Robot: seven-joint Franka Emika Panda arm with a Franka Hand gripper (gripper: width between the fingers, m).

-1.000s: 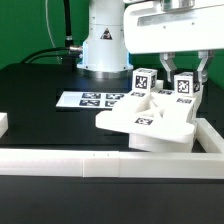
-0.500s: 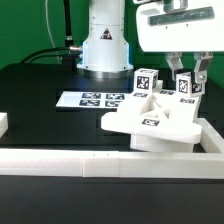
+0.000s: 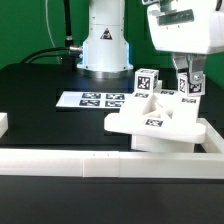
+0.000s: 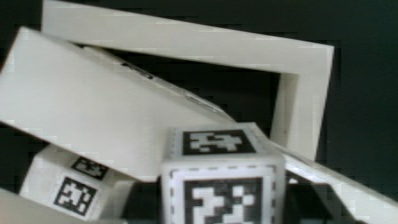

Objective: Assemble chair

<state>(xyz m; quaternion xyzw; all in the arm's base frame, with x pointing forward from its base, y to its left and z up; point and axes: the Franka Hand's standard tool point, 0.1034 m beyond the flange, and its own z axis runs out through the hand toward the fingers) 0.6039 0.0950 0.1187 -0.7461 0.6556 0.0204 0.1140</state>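
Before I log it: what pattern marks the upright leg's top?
A black-and-white square tag on the white leg; wrist view shows it best.

The chair [image 3: 150, 120] parts look like smooth matt white plastic; the desk [image 3: 40, 75] is matt black.

Exterior view: low, near table level, faces robot base [image 3: 104, 45] across border rail [image 3: 90, 160]. Wrist view: close, looks down along gripper. Both views show tagged leg [image 3: 188, 87] [image 4: 221, 180].

Black table [image 3: 40, 85] carries marker board [image 3: 95, 100] at 12 o'clock, chair [image 3: 150, 125] at 3 o'clock, rail [image 3: 90, 160] at 6 o'clock.
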